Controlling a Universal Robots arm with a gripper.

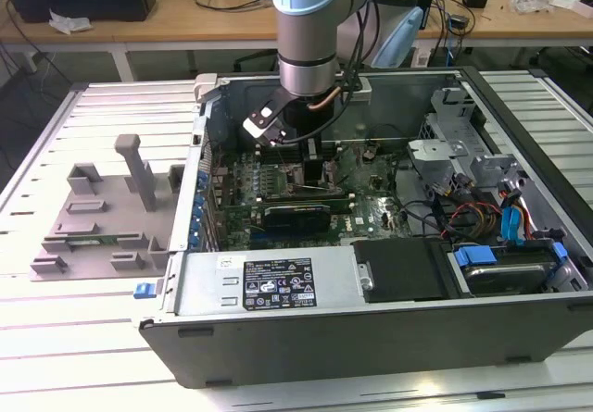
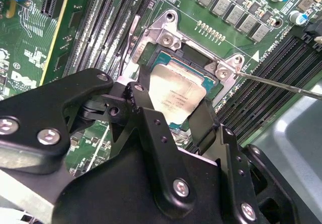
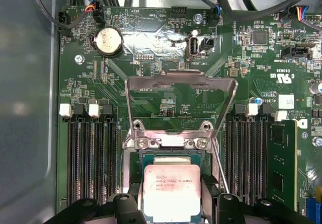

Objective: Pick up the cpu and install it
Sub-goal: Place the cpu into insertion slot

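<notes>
The cpu, a flat square chip with a shiny silver top, sits between my two black fingers directly over the open socket on the green motherboard. In the first wrist view the cpu lies within the socket frame, with a finger tight against each side. I cannot tell whether it is fully seated or just above the contacts. My gripper is shut on it. The socket's metal load plate stands flipped up. In the exterior view the gripper reaches down into the open computer case.
Memory slots flank the socket on both sides. A thin metal lever sticks out beside it. Drive cage and cables fill the case toward the exterior view's right. A grey fixture lies on the table toward the exterior view's left.
</notes>
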